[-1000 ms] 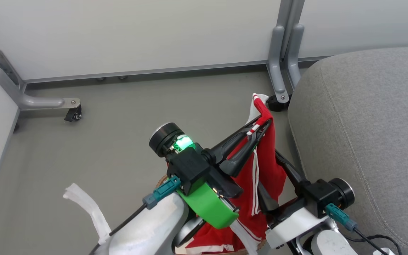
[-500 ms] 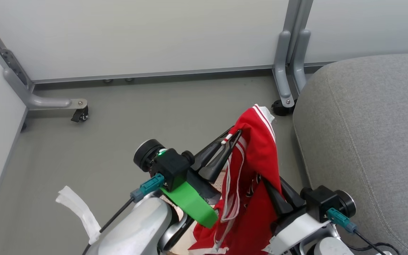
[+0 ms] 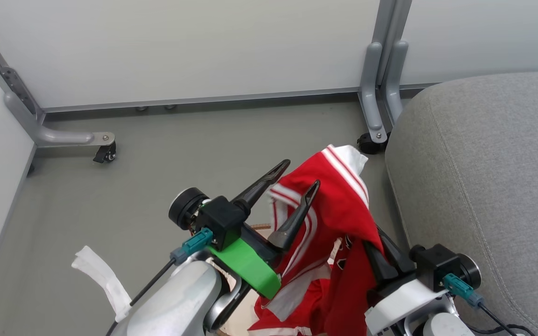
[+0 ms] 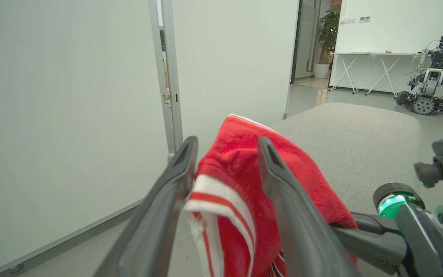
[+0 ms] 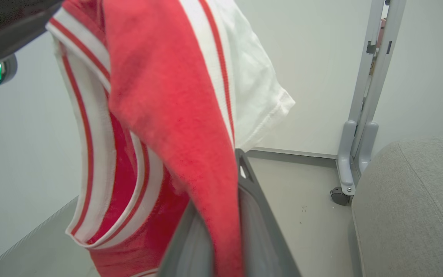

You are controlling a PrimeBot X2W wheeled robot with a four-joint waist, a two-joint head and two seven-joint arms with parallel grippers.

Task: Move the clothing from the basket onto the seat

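Observation:
A red garment of the clothing [image 3: 343, 200], with white stripes and a white panel, hangs in the air beside the grey seat [image 3: 484, 177]. My right gripper [image 3: 377, 254] is shut on its fabric from below, and its fingers are mostly buried in cloth. In the right wrist view the red cloth [image 5: 175, 115] is pinched in the right gripper [image 5: 225, 184]. My left gripper [image 3: 302, 172] stands open, with the striped hem loose between its fingers. The left wrist view shows the garment [image 4: 237, 173] between the spread fingers of the left gripper [image 4: 227, 142]. A strip of the basket's brown rim [image 3: 260, 227] peeks out below my left wrist.
White partition panels stand behind, on grey legs with casters [image 3: 104, 153] [image 3: 368, 142]. A white strip [image 3: 103, 277] hangs beside my left forearm. The grey floor lies between the panels and me. Another wheeled robot [image 4: 431, 88] stands far off by a white table.
The left gripper has opened and let go of the striped hem. The right gripper shut on the garment and now carries it. The garment's top has slumped over toward the seat.

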